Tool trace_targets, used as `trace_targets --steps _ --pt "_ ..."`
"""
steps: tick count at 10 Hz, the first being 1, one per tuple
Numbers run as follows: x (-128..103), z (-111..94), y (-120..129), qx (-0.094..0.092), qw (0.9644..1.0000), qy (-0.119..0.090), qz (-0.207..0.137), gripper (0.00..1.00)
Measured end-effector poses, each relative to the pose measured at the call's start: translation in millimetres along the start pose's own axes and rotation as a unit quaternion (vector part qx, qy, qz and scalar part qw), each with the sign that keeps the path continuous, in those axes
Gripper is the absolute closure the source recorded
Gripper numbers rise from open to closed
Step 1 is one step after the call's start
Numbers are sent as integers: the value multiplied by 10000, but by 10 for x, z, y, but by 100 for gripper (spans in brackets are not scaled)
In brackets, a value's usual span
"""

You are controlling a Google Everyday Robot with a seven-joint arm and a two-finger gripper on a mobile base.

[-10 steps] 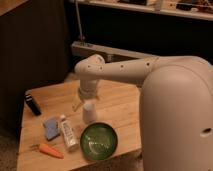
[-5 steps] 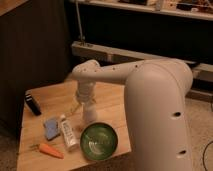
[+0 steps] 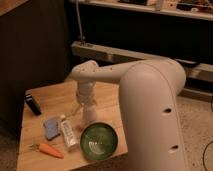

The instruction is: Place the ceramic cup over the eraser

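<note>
Ceramic cup: a small, plain, whitish tapered cup without a handle. It stands upright near the middle of the table, directly under the gripper and just beyond the far rim of the green bowl, well apart from the eraser.
Robot arm: a bulky, smooth white arm that fills the right side. It reaches left over the table, bends at a rounded elbow, and points its wrist straight down.
Table: a light wooden top with square corners. It carries every small object and stands on a speckled floor.
Green bowl: a round, glossy green bowl with its mouth up, at the near edge of the table. It is the nearest neighbour of the ceramic cup.
Gripper: a pale two-finger gripper hanging from the wrist, low over the ceramic cup. Its fingers are spread wide. It cannot be told whether they touch the cup.
White tube: a white printed tube lying flat, left of the bowl.
Blue pad: a pale blue soft pad lying just beside the tube, on its left.
Carrot: a small orange carrot lying near the front left corner.
Eraser: a small black oblong block at the table's left edge, uncovered.
</note>
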Motion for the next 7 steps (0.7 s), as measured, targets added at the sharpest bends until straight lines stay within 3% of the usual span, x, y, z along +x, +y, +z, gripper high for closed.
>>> trace_targets --steps 7 --pt "114 -30 -34 -22 10000 -1 95 20"
